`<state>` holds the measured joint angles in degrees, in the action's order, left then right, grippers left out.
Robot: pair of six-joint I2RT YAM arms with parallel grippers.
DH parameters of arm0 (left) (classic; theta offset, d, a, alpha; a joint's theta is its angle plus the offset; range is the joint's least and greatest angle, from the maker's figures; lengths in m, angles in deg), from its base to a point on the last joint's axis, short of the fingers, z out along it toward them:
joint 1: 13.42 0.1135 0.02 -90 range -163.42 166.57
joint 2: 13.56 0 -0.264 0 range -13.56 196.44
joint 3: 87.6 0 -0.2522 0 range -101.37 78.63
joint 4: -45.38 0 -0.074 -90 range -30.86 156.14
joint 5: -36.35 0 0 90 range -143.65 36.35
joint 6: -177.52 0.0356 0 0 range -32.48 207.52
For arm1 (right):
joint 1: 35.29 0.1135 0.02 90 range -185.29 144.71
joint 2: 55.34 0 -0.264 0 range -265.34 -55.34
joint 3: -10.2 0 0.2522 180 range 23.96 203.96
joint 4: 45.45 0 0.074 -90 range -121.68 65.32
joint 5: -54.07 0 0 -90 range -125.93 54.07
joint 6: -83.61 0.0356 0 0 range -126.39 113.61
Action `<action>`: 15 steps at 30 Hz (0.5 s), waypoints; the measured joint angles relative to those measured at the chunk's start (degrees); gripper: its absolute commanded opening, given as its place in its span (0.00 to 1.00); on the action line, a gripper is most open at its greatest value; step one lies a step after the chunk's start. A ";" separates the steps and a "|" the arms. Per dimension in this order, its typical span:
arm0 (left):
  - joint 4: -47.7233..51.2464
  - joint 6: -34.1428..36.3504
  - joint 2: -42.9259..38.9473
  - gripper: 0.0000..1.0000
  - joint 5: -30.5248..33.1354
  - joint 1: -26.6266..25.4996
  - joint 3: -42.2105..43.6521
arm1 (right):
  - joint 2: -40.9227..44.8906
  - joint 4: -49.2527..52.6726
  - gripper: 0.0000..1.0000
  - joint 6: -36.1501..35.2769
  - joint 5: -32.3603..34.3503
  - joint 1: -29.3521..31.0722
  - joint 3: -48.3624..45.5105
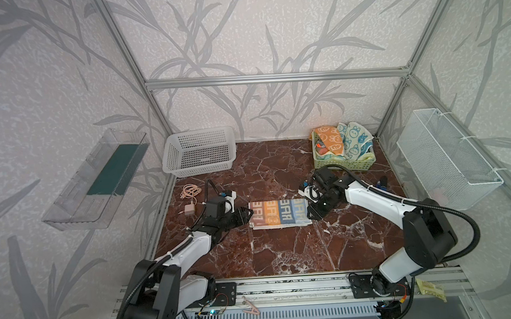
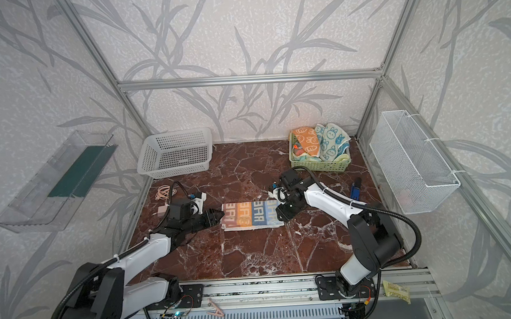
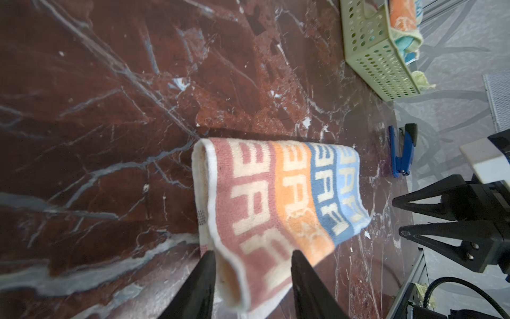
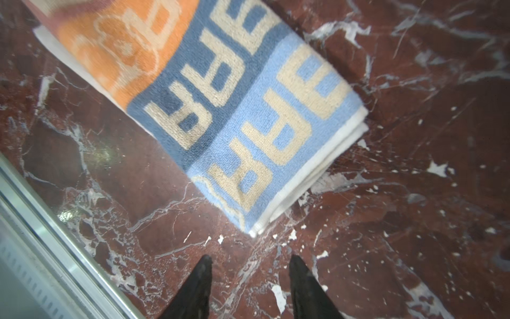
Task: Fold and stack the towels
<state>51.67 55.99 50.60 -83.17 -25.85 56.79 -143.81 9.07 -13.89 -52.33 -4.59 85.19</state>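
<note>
A: While reading off the left wrist view, noting the left gripper point(image 3: 252, 255) with jaws standing clearly apart, fingers point(image 3: 201, 284) flanking the pink end of the lettered towel point(image 3: 276, 198). Not clamping on it; unable to tell whether brushing the cloth.

B: Agreeing. Checking the right gripper point(image 4: 251, 259) next: finding jaws likewise standing apart, gripping nothing, tips pointing at bare marble just short of the towel's light-blue corner.

A: Placing the towel now: lying folded into a long strip, flat on the marble table point(image 1: 283, 254), near the middle, running left to right between the two grippers in both top views. Recording pink, orange, dark-blue and light-blue bands carrying cream letters.

B: Confirming from above: seeing the left gripper's tips at the strip's left short edge and the right gripper's tips at its right short edge, near the front corner.

A: Moving outward. Spotting more towels bunched in the green basket point(image 1: 344, 163) at the back right: an orange bunny towel point(image 1: 329, 138) sitting beside a white towel with blue bunnies point(image 1: 355, 138), both rising above the rim. Unable to make out anything lying underneath.

B: Adding the white basket point(image 1: 200, 152) at the back left, well apart from the strip, and a pink cable with its charger point(image 1: 191, 191) lying in front of that basket, beside the left arm. Also logging a blue stapler point(image 3: 403, 149) resting near the table's right edge, beyond the right arm.
</note>
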 measured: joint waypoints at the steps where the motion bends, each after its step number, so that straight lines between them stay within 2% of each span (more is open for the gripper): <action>1: 0.63 0.02 -2.27 0.45 0.81 0.00 0.00 | 1.14 0.13 0.47 0.28 -0.04 0.02 0.44; 4: 2.23 0.20 -6.36 0.39 2.78 0.00 -0.28 | 2.34 -0.76 0.47 1.33 -0.13 0.02 2.45; 7: 3.32 0.35 -4.96 0.39 4.13 0.00 -1.95 | 0.50 -2.05 0.47 3.10 -0.87 0.02 4.37; 12: 5.31 -2.08 6.36 0.54 4.20 0.00 -8.35 | -7.37 -4.50 0.46 7.45 -2.56 1.33 7.93; 15: 8.20 -3.23 13.90 0.58 2.62 0.17 -12.98 | -11.52 -5.81 0.47 9.84 -2.64 4.33 8.52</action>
<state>59.87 52.76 64.50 -80.55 -25.68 43.81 -155.33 3.25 -4.06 -54.98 -0.26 93.72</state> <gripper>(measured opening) 0.563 0.465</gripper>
